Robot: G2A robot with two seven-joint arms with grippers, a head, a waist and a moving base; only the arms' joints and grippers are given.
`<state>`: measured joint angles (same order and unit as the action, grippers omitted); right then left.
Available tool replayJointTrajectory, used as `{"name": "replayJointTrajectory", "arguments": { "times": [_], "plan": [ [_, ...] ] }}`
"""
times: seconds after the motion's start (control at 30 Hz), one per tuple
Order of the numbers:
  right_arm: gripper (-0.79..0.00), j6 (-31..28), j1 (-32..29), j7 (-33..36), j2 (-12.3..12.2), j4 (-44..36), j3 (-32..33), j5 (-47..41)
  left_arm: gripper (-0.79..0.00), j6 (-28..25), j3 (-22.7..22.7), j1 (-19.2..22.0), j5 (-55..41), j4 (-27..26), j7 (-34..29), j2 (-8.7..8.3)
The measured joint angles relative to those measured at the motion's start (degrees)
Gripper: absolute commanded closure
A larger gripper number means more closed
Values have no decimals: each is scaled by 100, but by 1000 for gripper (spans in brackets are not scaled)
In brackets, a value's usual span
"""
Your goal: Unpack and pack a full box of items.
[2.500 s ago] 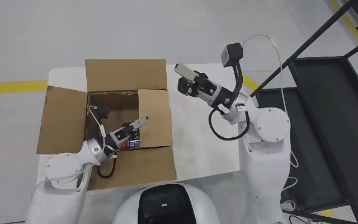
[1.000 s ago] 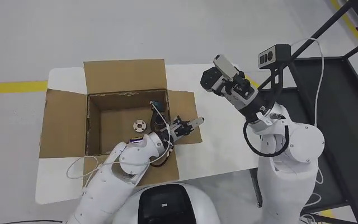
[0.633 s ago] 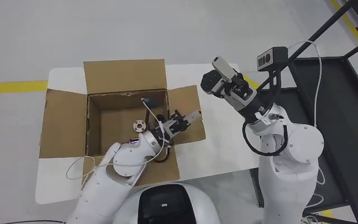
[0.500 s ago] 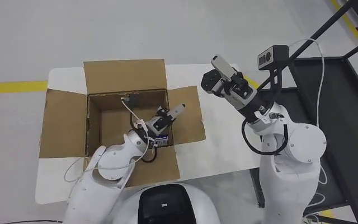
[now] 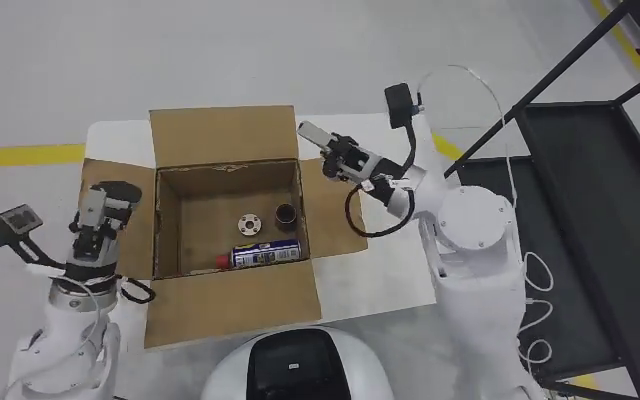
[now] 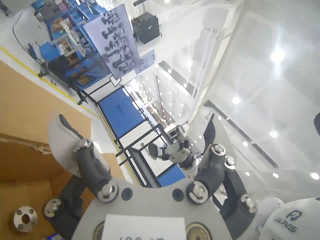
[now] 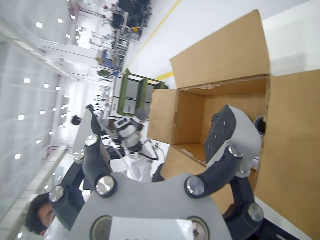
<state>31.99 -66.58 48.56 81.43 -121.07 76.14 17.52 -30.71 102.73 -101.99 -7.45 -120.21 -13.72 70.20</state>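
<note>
Lying nearest me on the floor of the open brown cardboard box (image 5: 225,135) is the blue-and-white spray can with a red cap (image 5: 258,256), on its side along the near wall. Just beyond it sits a small round metal flange (image 5: 248,224), and right of that a short dark cylinder (image 5: 286,212) close to the right wall. My left gripper (image 6: 135,126) hangs over the left flap, tipped upward, fingers spread and empty. Farther off, my right gripper (image 7: 156,109) hovers by the box's far right corner, also spread, holding nothing. I judge lifting items out comes next. I should enter over the right wall clear of its flap and close across the can's middle, since it may roll.
</note>
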Motion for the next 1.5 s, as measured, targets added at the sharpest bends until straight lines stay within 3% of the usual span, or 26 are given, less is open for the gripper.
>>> {"name": "replayJointTrajectory", "arguments": {
  "times": [0.17,0.4,0.77,0.97,1.27,1.5],
  "plan": [
    [-785,401,835,564,-44,470,-1086,1480,-785,-753,991,-209,-795,370,-427,-60],
    [-785,648,2116,1761,26,1624,-2410,2875,-785,-966,1772,-146,-1117,1010,-470,-95],
    [-785,248,3437,2121,525,3570,-3982,2752,-785,-894,1825,-144,-1122,1088,-235,-73],
    [-785,217,3934,2154,883,4528,-4455,2289,-785,-894,1825,-144,-1121,1089,-235,-73],
    [-785,201,4309,2072,1385,5318,-4918,1668,-785,-894,1825,-144,-1121,1089,-235,-73],
    [-785,-369,4253,1625,1566,5535,-4995,1382,-785,-894,1825,-144,-1121,1089,-235,-73]
  ]
}}
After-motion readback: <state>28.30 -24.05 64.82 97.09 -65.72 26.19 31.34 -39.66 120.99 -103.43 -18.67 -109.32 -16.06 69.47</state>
